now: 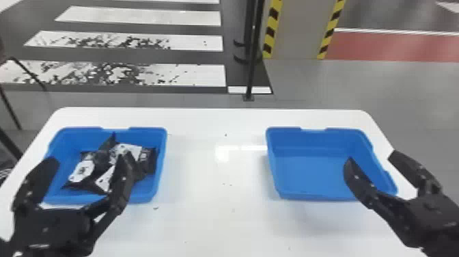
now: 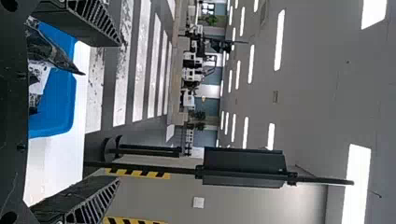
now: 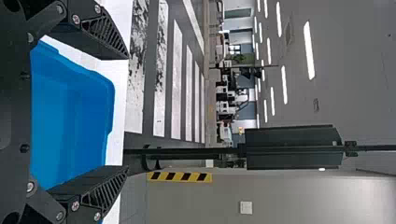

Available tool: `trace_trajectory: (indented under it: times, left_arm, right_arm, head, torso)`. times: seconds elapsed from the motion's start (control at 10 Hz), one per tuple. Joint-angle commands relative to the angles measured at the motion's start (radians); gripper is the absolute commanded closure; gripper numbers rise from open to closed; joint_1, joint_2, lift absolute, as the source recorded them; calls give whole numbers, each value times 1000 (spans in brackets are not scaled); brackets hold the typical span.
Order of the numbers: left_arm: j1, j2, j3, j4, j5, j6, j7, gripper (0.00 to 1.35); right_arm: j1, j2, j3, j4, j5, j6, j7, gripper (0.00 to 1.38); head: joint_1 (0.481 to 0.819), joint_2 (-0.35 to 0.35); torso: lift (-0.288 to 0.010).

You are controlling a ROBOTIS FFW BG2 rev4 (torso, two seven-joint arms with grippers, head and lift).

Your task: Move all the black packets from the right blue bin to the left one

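Observation:
Several black packets [image 1: 89, 171] with white labels lie heaped in the left blue bin [image 1: 159, 171]. The right blue bin [image 1: 314, 171] holds nothing that I can see. My left gripper [image 1: 88, 164] is open over the near part of the left bin, its fingers spread. My right gripper [image 1: 370, 163] stands open at the right bin's near right corner. In the left wrist view, a packet [image 2: 49, 49] shows beside the left gripper [image 2: 119, 112], nothing between its fingertips. The right wrist view has the right gripper [image 3: 127, 112] open, with the blue bin [image 3: 70, 112] beyond.
Both bins stand on a white table [image 1: 211, 191], with a stretch of tabletop between them. Past the table's far edge stands a black post [image 1: 252, 61] on the floor, near a pillar [image 1: 295, 30] with yellow and black striped edges.

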Motion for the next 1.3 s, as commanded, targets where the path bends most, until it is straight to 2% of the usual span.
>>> trace_trajectory:
  times: [0.0,1.2]
  left_arm:
    - [-1,2,-2,0,0,0,0,-2]
    - [-1,2,-2,7,4,-10,0,-2]
  right_arm:
    - [0,0,0,0,0,0,0,200]
    - [5,0,2,-2,-2,-5,-8,200]
  head:
    - [695,-67]
    - [695,-68]
  torso:
    - [-140]
    - [-140]
